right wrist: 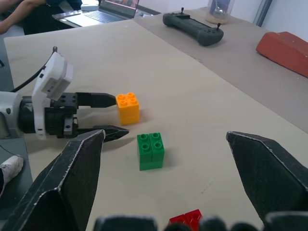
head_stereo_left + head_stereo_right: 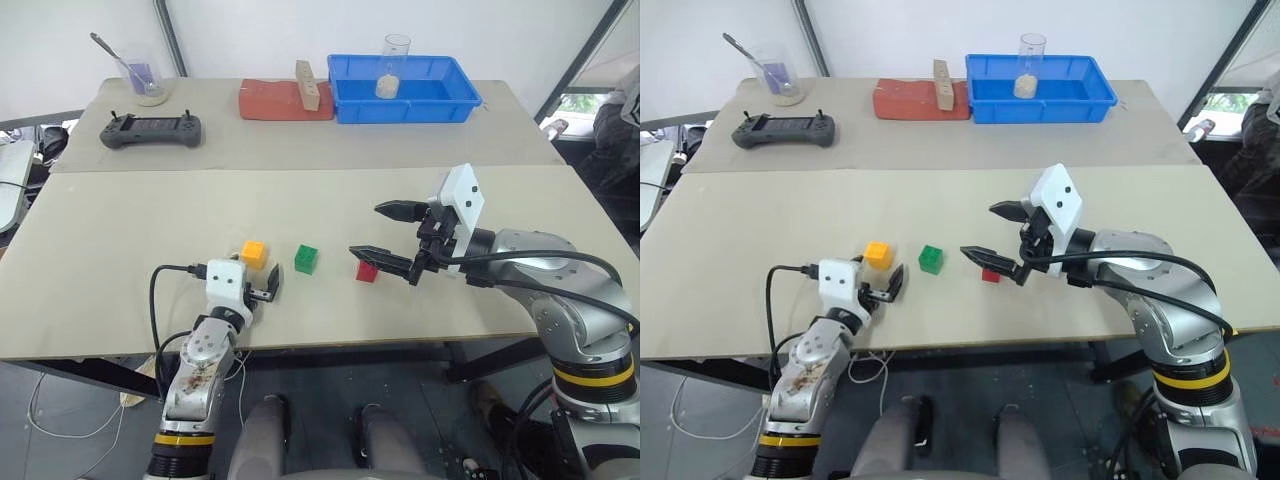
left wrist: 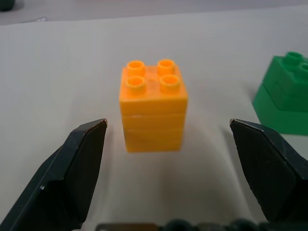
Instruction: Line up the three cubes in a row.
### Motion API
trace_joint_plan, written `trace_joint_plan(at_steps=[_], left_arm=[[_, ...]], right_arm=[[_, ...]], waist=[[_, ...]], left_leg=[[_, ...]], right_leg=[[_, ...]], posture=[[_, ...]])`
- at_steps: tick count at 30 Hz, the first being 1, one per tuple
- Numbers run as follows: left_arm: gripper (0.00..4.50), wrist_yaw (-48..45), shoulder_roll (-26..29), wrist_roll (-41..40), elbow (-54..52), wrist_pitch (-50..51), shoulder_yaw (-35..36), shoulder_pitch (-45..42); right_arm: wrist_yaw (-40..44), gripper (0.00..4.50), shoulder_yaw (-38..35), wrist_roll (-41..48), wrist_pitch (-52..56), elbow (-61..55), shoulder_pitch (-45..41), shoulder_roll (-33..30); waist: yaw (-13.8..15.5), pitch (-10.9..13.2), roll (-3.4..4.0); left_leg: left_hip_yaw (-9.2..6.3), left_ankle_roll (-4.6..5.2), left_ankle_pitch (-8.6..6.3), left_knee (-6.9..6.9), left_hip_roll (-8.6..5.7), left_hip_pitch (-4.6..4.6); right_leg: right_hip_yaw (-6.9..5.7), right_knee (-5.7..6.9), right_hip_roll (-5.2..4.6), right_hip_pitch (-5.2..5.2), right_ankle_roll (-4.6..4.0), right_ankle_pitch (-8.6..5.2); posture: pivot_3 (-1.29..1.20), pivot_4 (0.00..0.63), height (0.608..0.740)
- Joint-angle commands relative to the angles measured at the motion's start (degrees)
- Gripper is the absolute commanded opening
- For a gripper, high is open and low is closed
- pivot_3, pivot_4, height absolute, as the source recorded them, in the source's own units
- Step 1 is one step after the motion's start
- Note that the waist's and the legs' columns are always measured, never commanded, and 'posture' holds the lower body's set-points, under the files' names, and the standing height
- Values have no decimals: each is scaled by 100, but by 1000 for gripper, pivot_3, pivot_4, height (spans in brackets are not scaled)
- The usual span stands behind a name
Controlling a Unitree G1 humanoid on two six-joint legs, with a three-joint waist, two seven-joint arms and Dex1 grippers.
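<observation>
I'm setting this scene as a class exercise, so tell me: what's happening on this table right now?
A two-armed robot is lining up three small cubes on the table. The orange cube, green cube and red cube already sit roughly in a row, each apart from the next. The left gripper is open just short of the orange cube, holding nothing. The right gripper hangs open over the red cube.

No legible text, labels, brands or nos. anywhere.

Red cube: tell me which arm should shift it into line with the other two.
Right, probably. The right gripper hangs open high over the red cube, while the left gripper sits open at the orange-yellow cube, with the green cube between.
</observation>
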Motion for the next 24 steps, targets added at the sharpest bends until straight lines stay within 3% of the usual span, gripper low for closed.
trace_joint_plan(at_steps=[1,6,7,10,13,16,24], left_arm=[[4462,-392,355,-265,-585,197,186,339],[4462,-1750,1560,-1620,-1077,914,1092,319],[4462,-2164,2033,-1848,-1030,1086,1288,153],[4462,-3300,3411,-2038,-413,1145,1640,-477],[4462,-3922,4211,-2108,495,1125,1716,-1289],[4462,-4410,4650,-1996,1311,902,1591,-2044],[4462,-4954,4703,-1769,1991,545,1258,-2477]], right_arm=[[94,4500,-263,51,-110,-139,63,-154],[398,4500,-610,61,-258,-52,380,-565],[501,4500,-702,51,-289,-21,477,-695],[837,4500,-962,61,-437,88,793,-1027],[993,4500,-1113,5,-622,230,1015,-1178],[983,4500,-1184,-129,-814,366,1112,-1220],[903,4500,-1198,-231,-904,420,1140,-1228]], waist=[[-19,0,0],[-26,1,0],[-11,1,0],[25,1,0],[22,1,0],[1,1,0],[-55,1,0]], left_leg=[[0,0,0,0,1,0],[1,-10,-6,-1,8,-3],[2,-14,-8,-2,8,-2],[4,-24,-14,-2,8,-1],[8,-46,-27,-2,6,10],[16,-41,-25,-2,7,10],[19,-1,0,-9,15,5]], right_leg=[[0,0,0,-1,-1,0],[-7,0,-1,-8,-13,-7],[-7,0,-1,-8,-24,-13],[-15,-1,-4,-8,-56,-29],[-19,-11,-8,-8,-57,-28],[-10,-11,-6,0,-53,-28],[-6,-8,3,-9,-19,-14]], posture=[[0,150,740],[0,150,740],[0,150,740],[0,150,740],[0,150,740],[0,150,740],[0,150,740]])
